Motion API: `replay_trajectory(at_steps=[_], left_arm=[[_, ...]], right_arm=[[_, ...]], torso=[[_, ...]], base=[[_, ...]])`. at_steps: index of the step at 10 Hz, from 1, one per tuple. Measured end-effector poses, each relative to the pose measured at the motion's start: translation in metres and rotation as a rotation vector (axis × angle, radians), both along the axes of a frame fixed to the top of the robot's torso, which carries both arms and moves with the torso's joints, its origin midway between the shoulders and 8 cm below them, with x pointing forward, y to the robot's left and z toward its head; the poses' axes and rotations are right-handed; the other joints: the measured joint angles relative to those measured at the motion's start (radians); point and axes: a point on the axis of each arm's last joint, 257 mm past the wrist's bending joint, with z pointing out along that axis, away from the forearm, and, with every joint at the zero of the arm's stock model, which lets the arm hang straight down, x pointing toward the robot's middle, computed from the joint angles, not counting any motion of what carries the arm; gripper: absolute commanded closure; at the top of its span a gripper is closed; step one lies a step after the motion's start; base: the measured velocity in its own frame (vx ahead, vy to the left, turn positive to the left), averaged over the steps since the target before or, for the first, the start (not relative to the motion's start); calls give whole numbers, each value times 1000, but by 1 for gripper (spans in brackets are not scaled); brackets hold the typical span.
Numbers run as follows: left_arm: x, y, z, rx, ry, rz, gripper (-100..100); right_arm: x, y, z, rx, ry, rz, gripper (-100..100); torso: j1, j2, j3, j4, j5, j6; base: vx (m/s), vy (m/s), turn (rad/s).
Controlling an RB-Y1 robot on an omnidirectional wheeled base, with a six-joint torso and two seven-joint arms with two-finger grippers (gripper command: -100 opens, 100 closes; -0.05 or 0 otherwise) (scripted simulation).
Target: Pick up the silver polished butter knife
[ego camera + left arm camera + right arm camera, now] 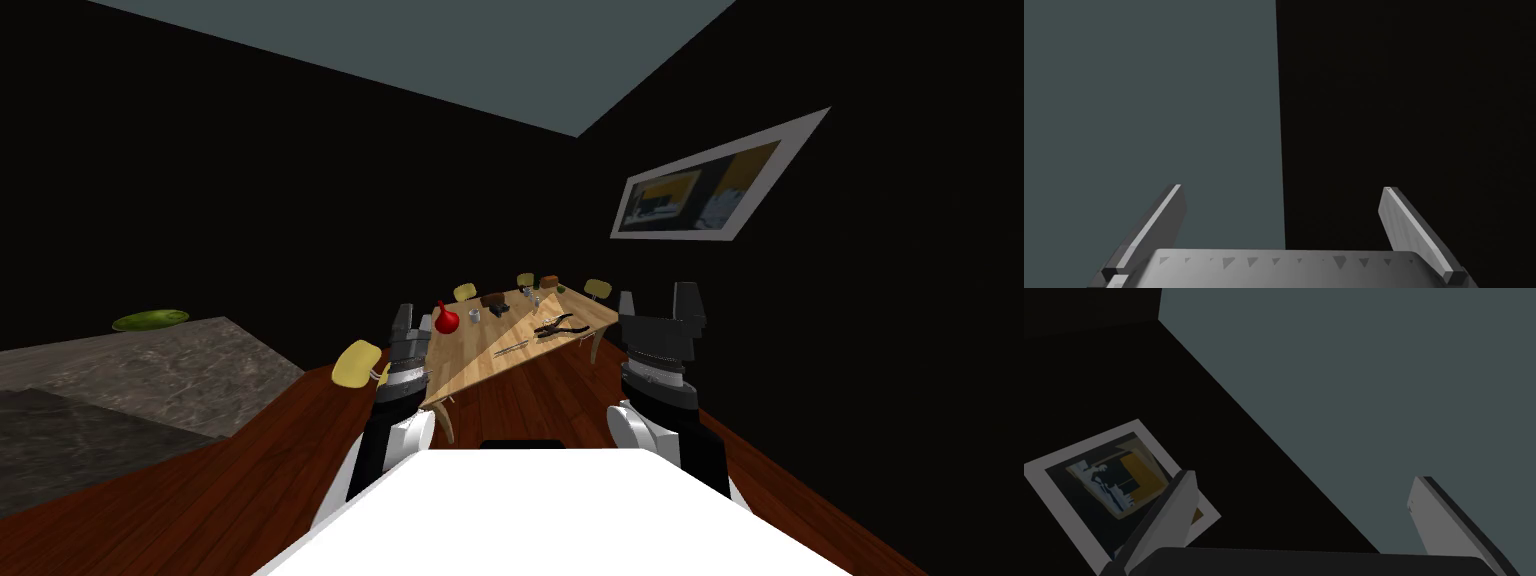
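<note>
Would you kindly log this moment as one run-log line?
butter knife: lying on table, untouched | left gripper: open, empty | right gripper: open, empty

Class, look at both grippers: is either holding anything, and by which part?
Nothing is held. The left gripper and the right gripper both stand open and empty. The butter knife lies on the wooden table beyond them.

One wooden table (480,365), four yellow chairs (358,362), one red vase (446,320), one knife (512,347), one pair of pliers (558,325), one framed picture (715,185)
</note>
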Motion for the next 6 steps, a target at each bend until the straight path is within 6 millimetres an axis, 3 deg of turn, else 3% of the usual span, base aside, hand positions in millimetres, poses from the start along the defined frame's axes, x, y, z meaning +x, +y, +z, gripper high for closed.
replay_trajectory(at_steps=[3, 6], left_arm=[[13, -1, -9, 19, 43, -37, -100], [41, 3, -32, 1, 121, -78, -100]], right_arm=[[0, 0, 0, 0, 0, 0, 0], [0, 0, 0, 0, 0, 0, 0]], torso=[[-1, -1, 0, 0, 0, 0], [-1, -2, -1, 0, 0, 0]], base=[[7, -15, -25], [14, -28, -39]])
